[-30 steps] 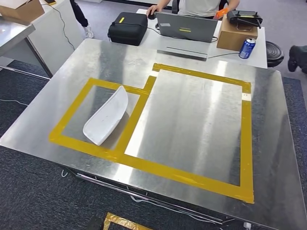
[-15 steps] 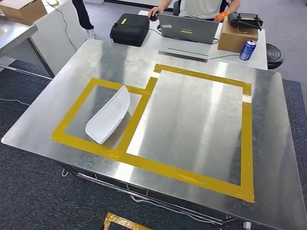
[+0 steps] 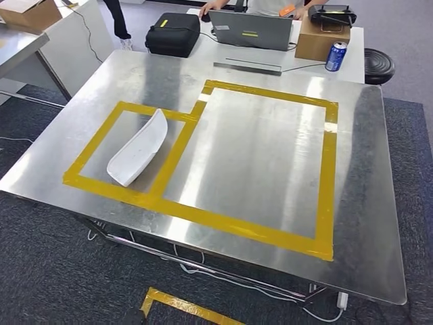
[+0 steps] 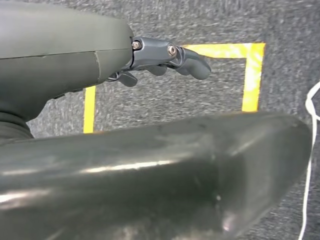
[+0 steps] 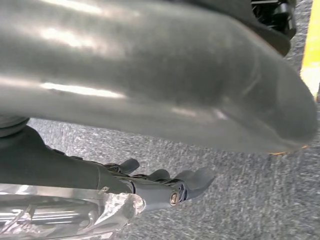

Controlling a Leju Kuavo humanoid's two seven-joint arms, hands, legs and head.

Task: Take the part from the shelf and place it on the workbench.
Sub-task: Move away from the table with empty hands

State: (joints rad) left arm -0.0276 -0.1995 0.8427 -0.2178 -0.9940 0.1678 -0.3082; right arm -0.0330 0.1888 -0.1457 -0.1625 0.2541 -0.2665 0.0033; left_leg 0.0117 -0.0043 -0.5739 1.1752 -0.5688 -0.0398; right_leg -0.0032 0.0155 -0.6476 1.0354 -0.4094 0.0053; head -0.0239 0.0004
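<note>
- Since a second ago my view has pulled back; white part (image 3: 137, 149) lies unmoved on the workbench (image 3: 367, 203).
- Left hand (image 4: 166, 57) and right hand (image 5: 166, 185) hang empty, fingers loosely spread.

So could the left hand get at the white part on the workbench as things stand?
Probably not yet. The left hand hangs over carpet floor holding nothing, while the white part lies uncovered in the smaller taped frame on the workbench, so the arm must first lift.

Blurred beyond telling: clear crinkled object (image 5: 68, 215) close beside right hand (image 5: 162, 187) (film or plastic, unclear). Person (image 3: 245, 5) cut off at top edge.
</note>
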